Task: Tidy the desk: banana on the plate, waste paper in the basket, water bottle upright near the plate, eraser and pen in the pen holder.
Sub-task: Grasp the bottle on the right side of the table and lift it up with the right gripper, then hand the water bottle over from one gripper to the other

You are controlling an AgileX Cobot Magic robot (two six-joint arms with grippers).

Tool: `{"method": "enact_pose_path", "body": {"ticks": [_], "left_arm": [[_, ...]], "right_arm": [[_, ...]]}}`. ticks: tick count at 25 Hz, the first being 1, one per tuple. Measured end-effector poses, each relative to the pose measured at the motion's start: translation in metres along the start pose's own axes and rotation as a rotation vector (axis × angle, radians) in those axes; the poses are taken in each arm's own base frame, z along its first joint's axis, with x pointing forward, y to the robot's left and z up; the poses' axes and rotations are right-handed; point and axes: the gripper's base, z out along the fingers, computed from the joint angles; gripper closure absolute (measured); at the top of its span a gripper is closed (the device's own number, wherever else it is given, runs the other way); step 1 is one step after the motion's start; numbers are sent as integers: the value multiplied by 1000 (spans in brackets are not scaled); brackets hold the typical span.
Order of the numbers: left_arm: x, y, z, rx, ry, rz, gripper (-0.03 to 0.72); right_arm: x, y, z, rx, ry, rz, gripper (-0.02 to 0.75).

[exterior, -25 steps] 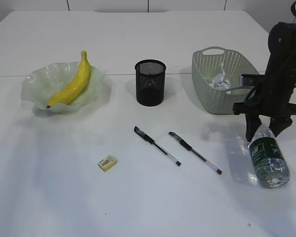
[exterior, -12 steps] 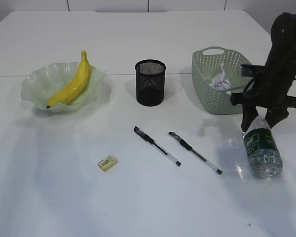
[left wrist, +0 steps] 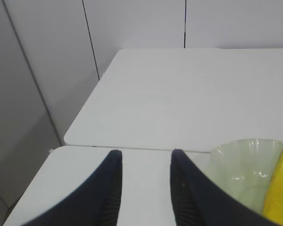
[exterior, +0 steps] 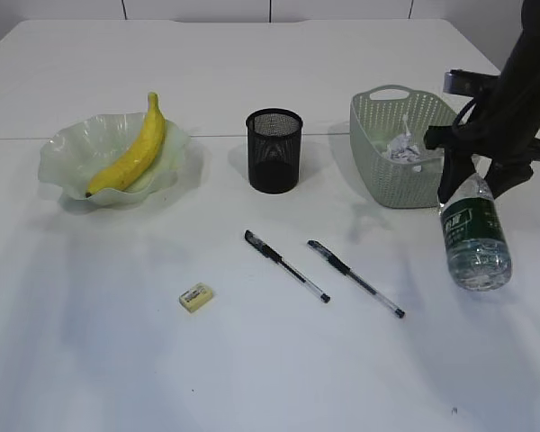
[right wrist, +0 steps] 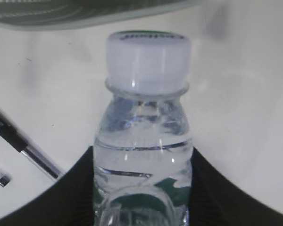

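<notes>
My right gripper (exterior: 472, 186) is shut on the neck of the clear water bottle (exterior: 474, 236), which hangs tilted above the table at the right; its white cap (right wrist: 147, 60) shows in the right wrist view. The banana (exterior: 133, 151) lies on the pale green plate (exterior: 61, 155) at the left. Crumpled paper (exterior: 401, 148) lies in the green basket (exterior: 387, 171). Two pens (exterior: 285, 265) (exterior: 355, 278) and a yellow eraser (exterior: 196, 296) lie on the table before the black mesh pen holder (exterior: 274, 150). My left gripper (left wrist: 144, 157) is open and empty, held high, away from the plate (left wrist: 236, 165).
The table's far edge and a second white table behind it show in the left wrist view, with grey wall panels beyond. The basket stands just behind the hanging bottle.
My right gripper has lifted the water bottle off the table, up and back toward the basket; the bottle has kept much the same tilt. Nothing else has moved.
</notes>
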Motion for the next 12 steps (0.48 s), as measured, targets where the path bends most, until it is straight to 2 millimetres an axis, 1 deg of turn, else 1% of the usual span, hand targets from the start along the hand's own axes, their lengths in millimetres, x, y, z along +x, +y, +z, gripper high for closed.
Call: {"method": "enact_pose_path", "body": {"ticks": [6,12], "left_arm": [[0,1,0,-8,-1,-14,452],[3,0,0,3,33,-21,452]], "right_arm": [[1,6,-20,-37,-47,-51,375],[-10,19,-44,-145,-137,-149,377]]}}
